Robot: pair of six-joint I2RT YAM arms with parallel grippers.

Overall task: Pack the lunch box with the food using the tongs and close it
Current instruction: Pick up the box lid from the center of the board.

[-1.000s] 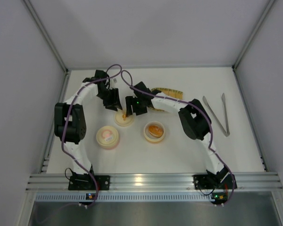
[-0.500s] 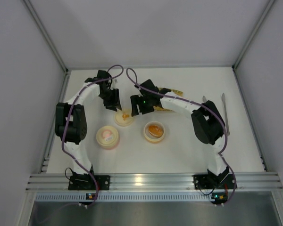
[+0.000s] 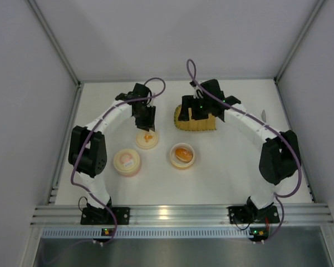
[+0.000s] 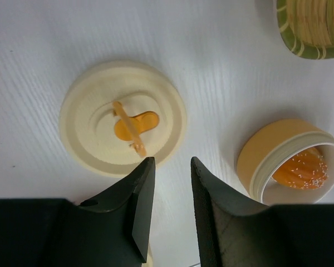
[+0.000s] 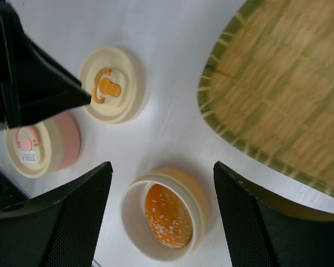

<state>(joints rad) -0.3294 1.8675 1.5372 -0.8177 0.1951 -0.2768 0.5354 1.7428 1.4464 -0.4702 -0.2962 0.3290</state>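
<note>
1. The white desk (image 3: 222, 178) carries everything; both arms reach toward its far half.
2. A yellow ribbed tray (image 5: 278, 72) with a green rim lies at the far middle of the desk, partly under the right arm's wrist.
3. The right hand (image 5: 162, 167) hovers over the tray's near-left edge. Its jaws are spread wide and hold nothing.
4. The left hand (image 4: 172, 167) hangs just beside the cream lid. Its jaws are a narrow gap apart and empty.
5. A pink container (image 3: 126, 162) with its cream lid on sits nearest the left arm's base.
6. An orange cup (image 5: 197, 192) stands open, right of the pink one and near the tray.
7. A loose cream lid (image 4: 89, 128) with an orange tab (image 4: 134, 123) lies flat on the desk, beyond the two cups.
8. The food on view is one rounded orange piece (image 5: 166, 222), speckled white, lying inside the open cup.
9. The tongs (image 3: 263, 115) show only as a thin silver sliver at the far right, behind the right arm.
</note>
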